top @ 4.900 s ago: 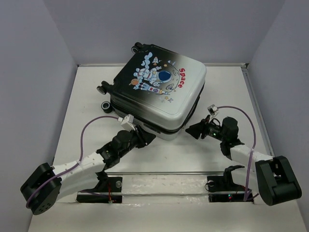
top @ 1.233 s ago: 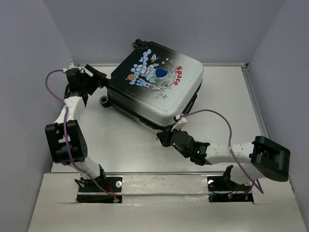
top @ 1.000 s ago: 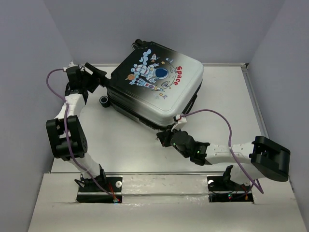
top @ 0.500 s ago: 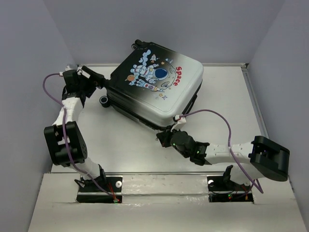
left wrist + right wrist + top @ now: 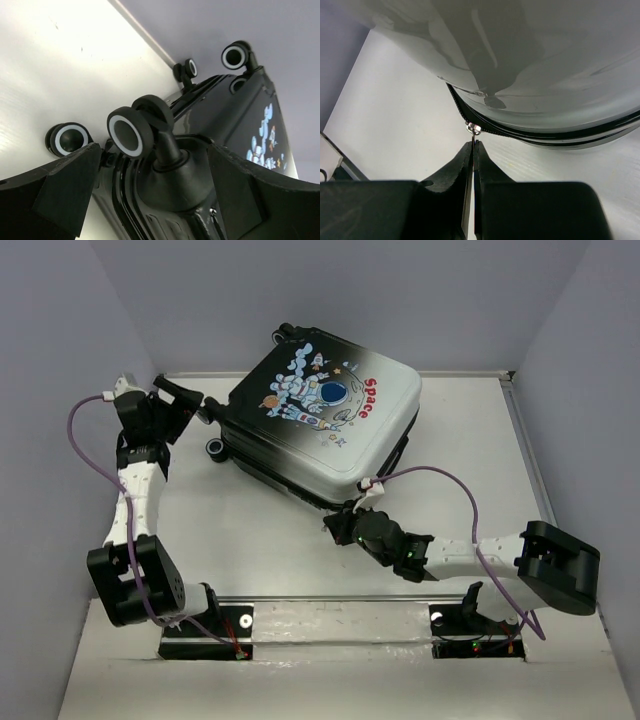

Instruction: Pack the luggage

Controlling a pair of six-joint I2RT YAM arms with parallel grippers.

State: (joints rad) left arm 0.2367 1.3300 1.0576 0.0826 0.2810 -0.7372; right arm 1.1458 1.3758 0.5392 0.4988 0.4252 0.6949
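Luggage [image 5: 330, 425] lies flat on the desk [image 5: 250, 540], far-centre, printed shell up and set askew, wheel end toward the far-left corner. The print reads "Space" in red, next to a cartoon astronaut with blue-white clouds and small rockets. The shell fades from black at the wheel end to white at the near end.

Left arm [image 5: 138, 490]: stretched along the left edge of the desk, wrist bent in toward the wheel end. Left jaws are spread wide, one finger on each side of a black-and-white wheel [image 5: 127, 135], gripping nothing.

Right arm [image 5: 450, 555]: lies low across the near desk, elbow at right, wrist pointing at the near corner of the shell. Right jaws are pressed together on the small metal zip pull [image 5: 473, 129] — it sits at the dark zip seam under the white shell
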